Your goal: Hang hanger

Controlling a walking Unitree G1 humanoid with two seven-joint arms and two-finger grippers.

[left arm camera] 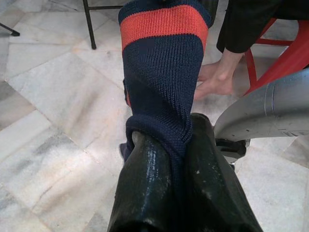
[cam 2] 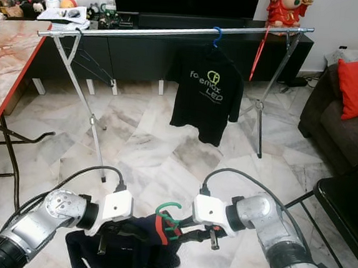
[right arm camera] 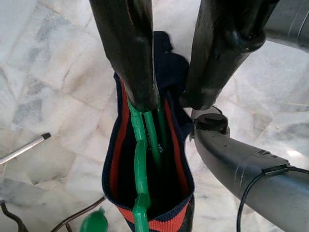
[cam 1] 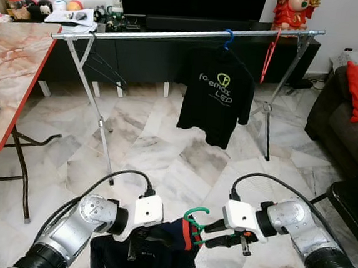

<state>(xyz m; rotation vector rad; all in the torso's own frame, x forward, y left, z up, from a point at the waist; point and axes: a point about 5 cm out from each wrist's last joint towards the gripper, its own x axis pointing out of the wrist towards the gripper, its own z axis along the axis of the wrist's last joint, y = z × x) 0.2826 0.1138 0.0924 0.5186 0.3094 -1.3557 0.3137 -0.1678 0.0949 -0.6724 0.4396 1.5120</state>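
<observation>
The left gripper holds a navy sweater with a green hanger low over the marble floor.

The left gripper (left arm camera: 169, 159) is clamped on the navy sweater's (cam 1: 156, 248) knit; the right gripper (right arm camera: 166, 96) has its fingers parted around the green hanger (cam 1: 193, 224) inside the red-striped collar. Beyond stands the clothes rail (cam 1: 188, 33) carrying a black T-shirt (cam 1: 215, 94).

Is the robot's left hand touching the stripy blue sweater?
Touching. The left wrist view shows the left gripper with its two black fingers pinched shut on a fold of the navy sweater, knit squeezed between them.
</observation>
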